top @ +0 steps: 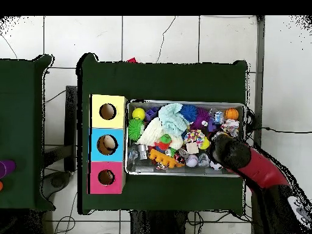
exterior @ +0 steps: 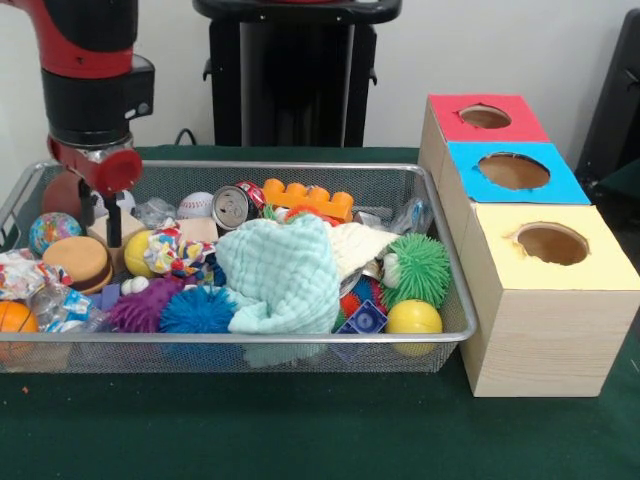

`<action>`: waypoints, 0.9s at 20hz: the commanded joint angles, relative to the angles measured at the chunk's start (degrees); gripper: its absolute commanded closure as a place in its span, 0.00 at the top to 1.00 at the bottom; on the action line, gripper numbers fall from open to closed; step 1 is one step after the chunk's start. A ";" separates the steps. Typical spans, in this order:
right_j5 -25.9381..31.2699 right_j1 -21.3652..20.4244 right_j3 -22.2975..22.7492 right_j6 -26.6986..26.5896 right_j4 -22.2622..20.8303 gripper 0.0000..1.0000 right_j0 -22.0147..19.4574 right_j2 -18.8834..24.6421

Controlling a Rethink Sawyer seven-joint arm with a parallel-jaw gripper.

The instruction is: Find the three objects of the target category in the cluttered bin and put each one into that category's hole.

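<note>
arm [exterior: 90, 90] over bin [exterior: 300, 338] left end | 3 boxes [exterior: 540, 290] right

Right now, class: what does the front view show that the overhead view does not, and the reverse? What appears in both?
Only the front view: the wooden side walls of the boxes and the soda can's top.

Only the overhead view: the tiled floor and a second green table.

Both: the wire bin, the pale green cloth, the spiky green ball, three coloured holes and the red arm.
</note>
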 commanded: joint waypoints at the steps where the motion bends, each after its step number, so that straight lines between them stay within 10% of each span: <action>1: 7.66 1.11 -0.49 -12.38 -7.60 1.00 -4.44 10.01; 18: 9.56 11.24 -10.13 -15.04 -19.43 1.00 -14.42 19.76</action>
